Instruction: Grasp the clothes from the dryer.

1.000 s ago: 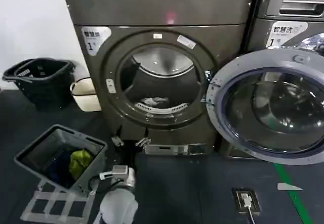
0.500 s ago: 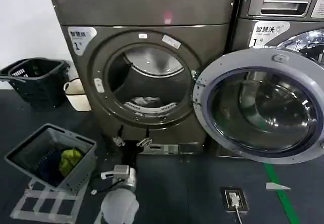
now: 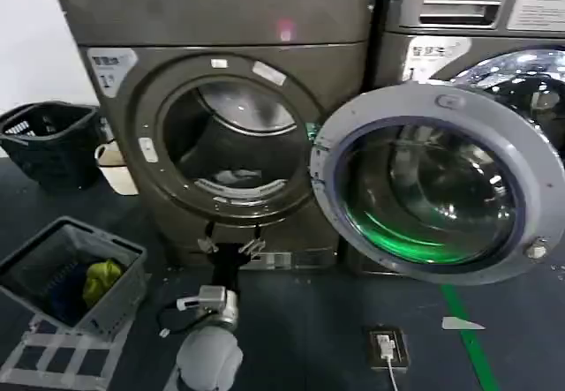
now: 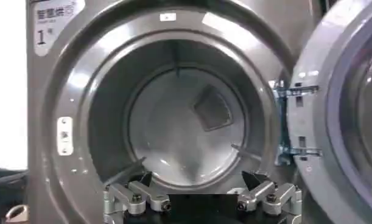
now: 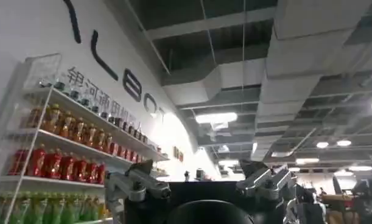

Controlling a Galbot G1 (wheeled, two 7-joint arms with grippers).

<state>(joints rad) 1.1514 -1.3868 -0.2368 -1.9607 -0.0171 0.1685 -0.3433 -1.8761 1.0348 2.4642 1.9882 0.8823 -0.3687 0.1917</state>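
Big dark metallic dryer [image 3: 221, 117], round porthole, shiny steel drum, door [image 3: 437, 184] swung wide. Pale crumpled clothes [image 3: 231, 177] lying low in the drum. Left gripper [image 3: 229, 246] parked just below the opening, fingers [image 4: 132, 198] spread wide, holding nothing. Right gripper [image 5: 201, 185] aimed at a ceiling, also wide open, empty. Grey basket [image 3: 75, 276] off left with yellow-green cloth [image 3: 102, 278].

The clothes [image 3: 237, 177] lie low in the drum of the dryer [image 3: 221, 117] as a small pale patch, too small to tell their shape. The dryer's top is cut off by the head view's upper edge. The open door [image 3: 437, 184] hides much of the LG machine [image 3: 477, 20] behind it. In the grey basket [image 3: 71, 276], the dark blue cloth [image 3: 66, 287] is mostly hidden.
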